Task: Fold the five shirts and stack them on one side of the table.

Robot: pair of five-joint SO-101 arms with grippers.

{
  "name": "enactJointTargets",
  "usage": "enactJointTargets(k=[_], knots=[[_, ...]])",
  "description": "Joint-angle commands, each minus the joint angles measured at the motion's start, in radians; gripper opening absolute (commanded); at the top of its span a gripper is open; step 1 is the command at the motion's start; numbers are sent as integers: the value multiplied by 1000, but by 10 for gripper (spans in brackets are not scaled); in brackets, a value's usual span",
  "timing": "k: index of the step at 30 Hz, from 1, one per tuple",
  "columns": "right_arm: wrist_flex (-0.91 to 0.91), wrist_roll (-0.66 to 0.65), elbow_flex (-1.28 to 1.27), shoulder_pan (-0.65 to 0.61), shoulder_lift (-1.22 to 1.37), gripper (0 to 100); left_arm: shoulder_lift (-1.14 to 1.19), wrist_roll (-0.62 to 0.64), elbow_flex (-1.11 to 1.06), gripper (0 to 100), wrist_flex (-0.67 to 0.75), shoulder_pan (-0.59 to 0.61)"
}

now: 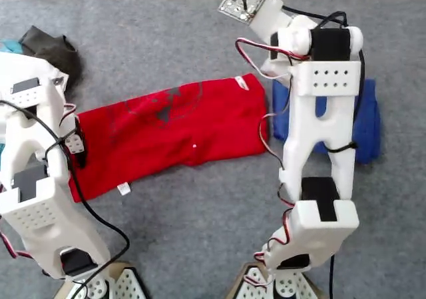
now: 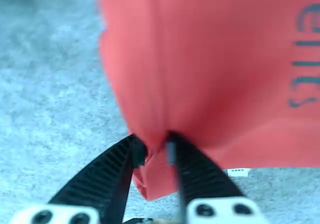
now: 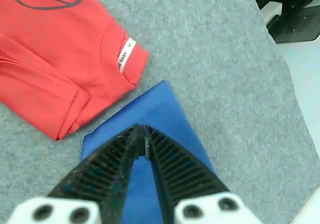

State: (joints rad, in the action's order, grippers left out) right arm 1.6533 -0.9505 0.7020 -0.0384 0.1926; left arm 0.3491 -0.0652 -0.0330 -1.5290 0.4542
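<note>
Left gripper [image 2: 155, 151] pinches the edge of the red shirt [image 1: 180, 129]. White care tag [image 2: 239, 172] lies just beside its fingers, with dark lettering further ahead. Right gripper [image 3: 145, 134] is pressed together over the blue shirt [image 3: 165, 109]. The red shirt's white neck label [image 3: 126, 54] lies ahead of it.

Bare table [image 1: 200, 226] lies open in front of the red shirt [image 1: 180, 129], between the two arm bases, and again behind it along the far edge. The left arm [image 1: 33, 202] covers that shirt's near-left end. The right arm [image 1: 306, 139] stretches over the blue shirt [image 1: 368, 122]. Between the two shirts, a narrow strip is free. A dark cloth [image 1: 50, 49] fills the far-left corner.
</note>
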Motion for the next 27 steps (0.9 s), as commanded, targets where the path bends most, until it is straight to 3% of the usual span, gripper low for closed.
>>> enactJointTargets(k=[1,9,19,23,27], knots=[[6,-8,-12,-57,-4,15,-63,23,24,228,-3,22],[-21,-92,-4,-255,-2,15,-54,18,189,251,3,45],[89,-9,-5,-255,-2,15,-52,-20,147,249,20,71],[103,49,-5,-253,-2,15,-54,-14,50,249,147,74],[103,83,-5,-256,-2,15,-54,-17,-19,249,187,74]])
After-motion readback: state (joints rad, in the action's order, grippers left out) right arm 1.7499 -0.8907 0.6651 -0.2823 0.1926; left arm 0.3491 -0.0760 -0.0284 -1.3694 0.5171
